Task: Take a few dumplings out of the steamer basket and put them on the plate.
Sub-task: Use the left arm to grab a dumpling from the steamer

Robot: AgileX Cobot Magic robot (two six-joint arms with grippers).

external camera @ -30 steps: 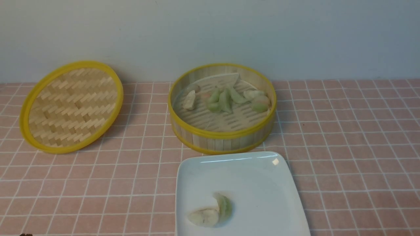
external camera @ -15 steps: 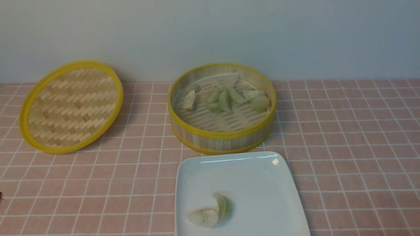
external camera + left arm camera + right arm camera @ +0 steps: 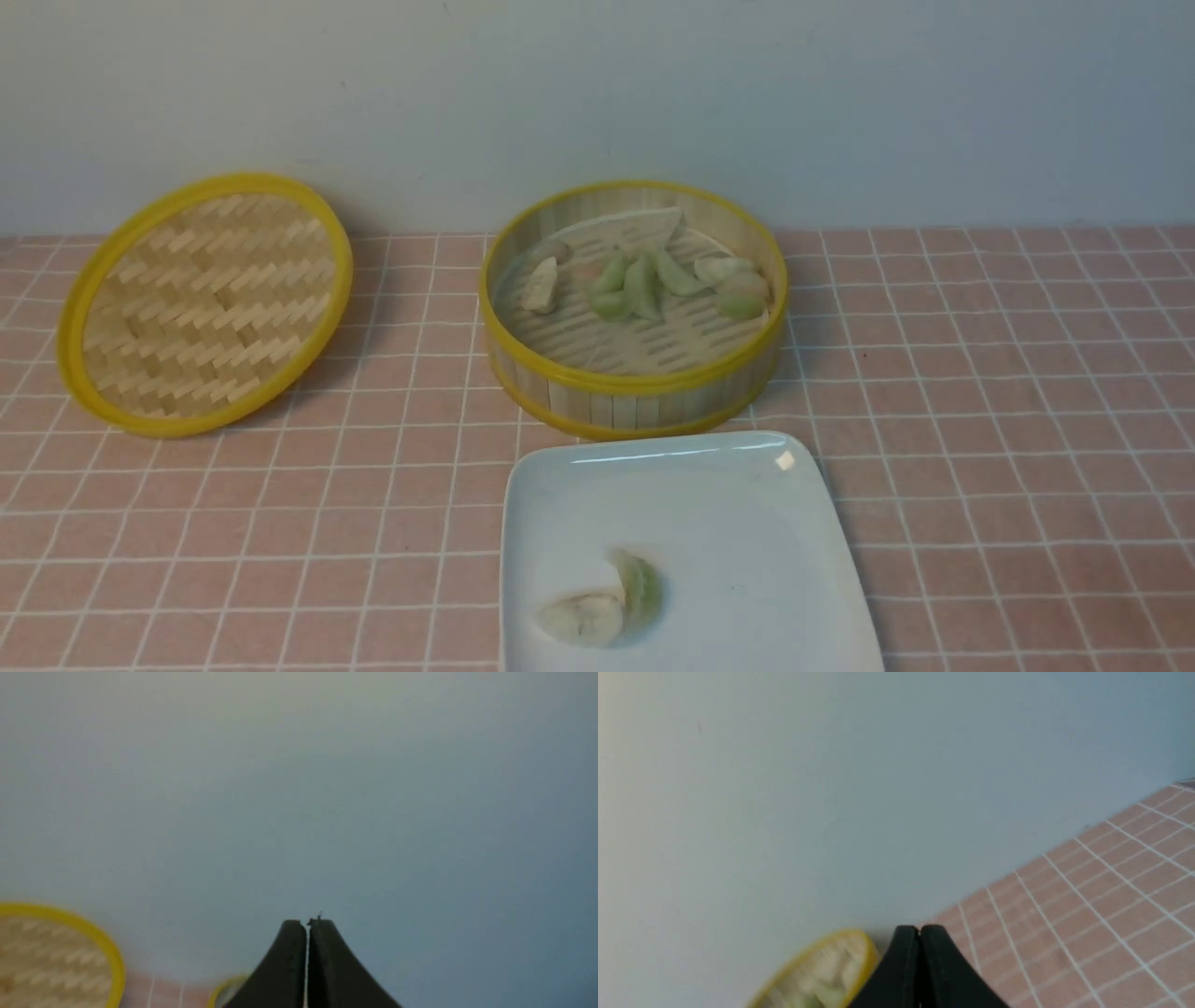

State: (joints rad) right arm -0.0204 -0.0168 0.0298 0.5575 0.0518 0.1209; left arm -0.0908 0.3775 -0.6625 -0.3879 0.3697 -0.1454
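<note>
From my remote seat, the front view shows a counter (image 3: pixel 1008 420) covered in pink cloth with a white grid, backed by a plain pale wall (image 3: pixel 597 93). The round bamboo steamer basket (image 3: pixel 635 392), yellow at both rims, stands open near the counter's far edge, about midway along it. Inside it, a cluster of pale green and cream dumplings (image 3: pixel 642 287) lies on the slatted floor, gathered toward the far side. The glossy white square plate (image 3: pixel 728 485) sits at the near edge, directly in front of the basket. Its far rim is just beside the basket's foot, and I cannot tell whether they touch. Two dumplings rest together on the plate's near left part, one green and one cream, touching each other. A woven, yellow-rimmed lid (image 3: pixel 201 303) lies toward the far left corner, apart from the basket. Neither arm appears in the front view. In the left wrist view, the left end effector (image 3: pixel 307 926) has its black fingers pressed together, holding nothing. In the right wrist view, the right end effector (image 3: pixel 919 929) is likewise closed tight and empty, raised above the counter with the basket's rim blurred beyond it.
</note>
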